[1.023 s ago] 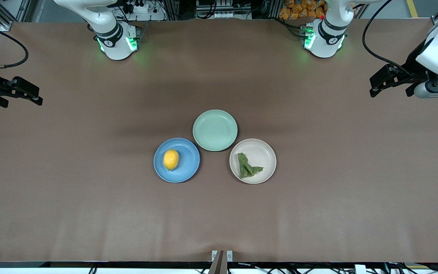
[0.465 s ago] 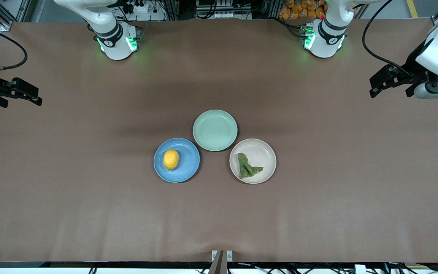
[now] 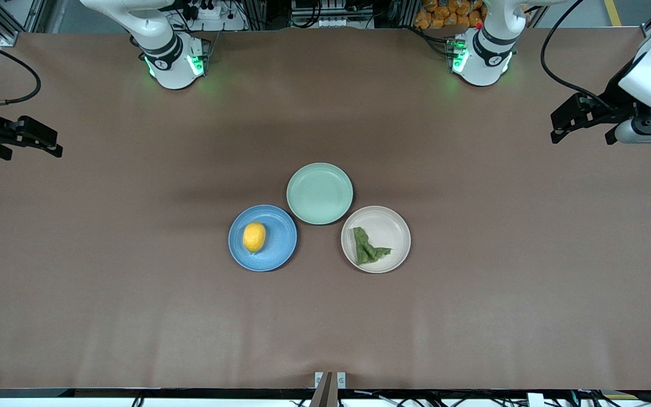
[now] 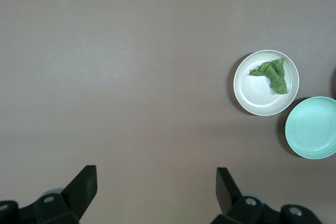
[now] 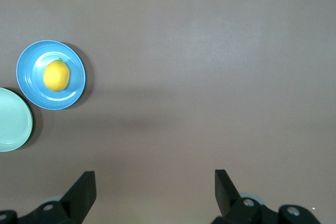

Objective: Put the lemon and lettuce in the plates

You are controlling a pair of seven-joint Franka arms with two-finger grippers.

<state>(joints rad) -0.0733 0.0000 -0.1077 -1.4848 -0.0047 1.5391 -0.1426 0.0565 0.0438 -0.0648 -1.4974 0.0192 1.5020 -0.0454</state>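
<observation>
Table (image 3: 133, 316) brown, plates clustered mid-surface, well clear of every edge. Left gripper (image 3: 577, 120) hangs over left-arm end edge, fingers apart, empty. Right gripper (image 3: 34, 137) hangs over right-arm end edge, fingers apart, empty. Pale green plate (image 3: 320, 193) bare, toward base edge. Blue plate (image 3: 263, 238) holds lemon (image 3: 254, 237). Beige-white plate (image 3: 376, 239) holds lettuce (image 3: 367, 246). Judgement: task looks complete; best practice now is parking both arms out at table ends, nothing over plates, no contact with rims.

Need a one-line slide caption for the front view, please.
Lemon on blue plate, lettuce on beige plate, green plate bare; left gripper and right gripper open at the table's ends.
</observation>
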